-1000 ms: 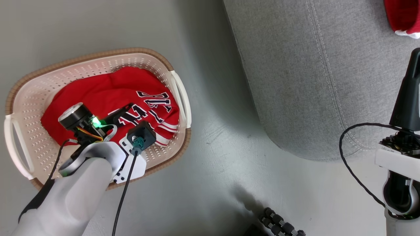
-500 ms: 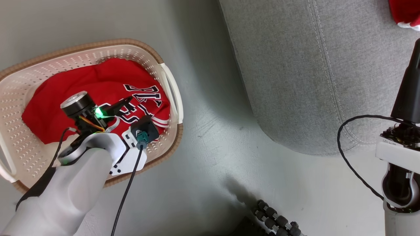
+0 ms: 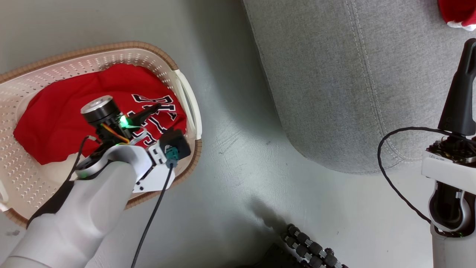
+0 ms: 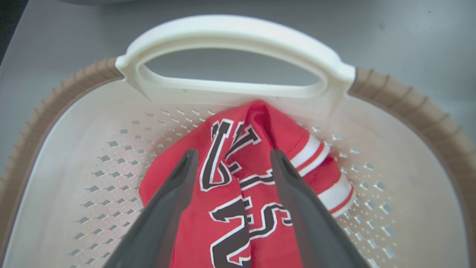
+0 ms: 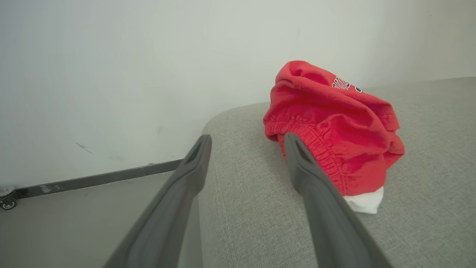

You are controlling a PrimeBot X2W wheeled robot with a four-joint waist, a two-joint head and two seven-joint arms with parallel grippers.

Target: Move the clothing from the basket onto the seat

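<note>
My left gripper (image 4: 234,154) had its fingers spread wide and empty, straddling the lettered fold of the red jersey (image 4: 238,208) inside the basket (image 4: 409,100), just below the basket's handle (image 4: 238,33). I couldn't tell whether the tips touched cloth. My right gripper (image 5: 248,137), also wide open and holding nothing, hung well away from the basket, by the edge of the seat (image 5: 427,193). The shorts (image 5: 334,123) lay bunched on that seat, out of the basket. I judged the job half done, with the jersey left to carry across.
</note>
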